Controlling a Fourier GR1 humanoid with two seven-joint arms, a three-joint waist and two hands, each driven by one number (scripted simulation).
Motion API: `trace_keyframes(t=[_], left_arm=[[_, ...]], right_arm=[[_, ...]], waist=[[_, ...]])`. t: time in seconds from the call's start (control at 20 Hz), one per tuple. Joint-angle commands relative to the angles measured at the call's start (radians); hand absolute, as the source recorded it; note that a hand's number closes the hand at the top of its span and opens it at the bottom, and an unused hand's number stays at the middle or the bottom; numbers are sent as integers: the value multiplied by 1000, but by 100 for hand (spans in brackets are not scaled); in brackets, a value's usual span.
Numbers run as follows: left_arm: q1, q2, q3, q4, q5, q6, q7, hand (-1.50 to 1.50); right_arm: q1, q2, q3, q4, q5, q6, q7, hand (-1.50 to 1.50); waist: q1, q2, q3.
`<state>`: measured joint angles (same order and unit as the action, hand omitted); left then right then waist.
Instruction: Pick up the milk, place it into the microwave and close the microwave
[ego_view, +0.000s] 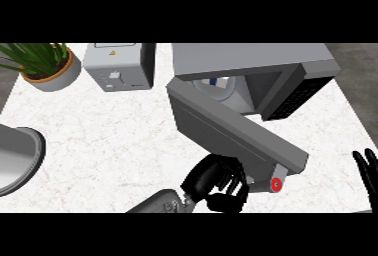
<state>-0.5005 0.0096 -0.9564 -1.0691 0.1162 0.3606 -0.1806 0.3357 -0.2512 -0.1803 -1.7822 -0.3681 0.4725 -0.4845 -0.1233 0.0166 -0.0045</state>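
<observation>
**Left hand on microwave door, milk inside the cavity**

Head view:
- Microwave (258, 60) sits at the back right of the white marbled tabletop (111, 130). Its door (236, 132) swings out toward the view's lower edge, partly open, with a red round mark near its free end.
- Milk (220, 89): a white shape with a bit of blue shows inside the microwave cavity, seen through the gap above the door. Mostly hidden by the door, so I can't tell whether it stands upright.
- Left hand (214, 182): comes in from the lower edge on a grey forearm, sits right against the outer face of the door near its free end. Fingers are bent, touching the door panel; not wrapped round anything, holding nothing. Exact contact spot is hard to read, black on dark grey.
- Right hand (367, 170): at the right edge, fingers straight and pointing up, unclenched, touching nothing, well apart from the door.
- Other items: toaster (118, 65) at the back, just left of the microwave. Potted plant (44, 62) at the back left corner. A grey round metal object with a dark rim at the left edge.
</observation>
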Motion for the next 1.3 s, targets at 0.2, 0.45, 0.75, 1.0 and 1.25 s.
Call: trace_keyframes(t=[0.2, 0.45, 0.75, 1.0, 1.25], left_arm=[[-92, -9, 77, -31, 209, 156, -97, 150], [-180, -9, 104, 7, 267, 217, -163, -150], [-269, -9, 124, 61, 341, 258, -199, -150], [-327, -10, 133, 114, 390, 281, -225, -150], [-379, -10, 146, 165, 438, 287, -251, -150]], right_arm=[[-35, -38, -8, -68, -35, 10, 44, -150], [-46, -51, -13, -89, -85, 33, 56, -150], [-73, -74, -13, -96, -130, 50, 86, -150], [-108, -96, -14, -110, -172, 61, 108, -150], [-143, -124, -19, -112, -223, 79, 130, -150]], waist=[[-71, 25, -8], [-119, 32, -4], [-163, 45, -2], [-187, 55, -1], [-209, 66, -1]])
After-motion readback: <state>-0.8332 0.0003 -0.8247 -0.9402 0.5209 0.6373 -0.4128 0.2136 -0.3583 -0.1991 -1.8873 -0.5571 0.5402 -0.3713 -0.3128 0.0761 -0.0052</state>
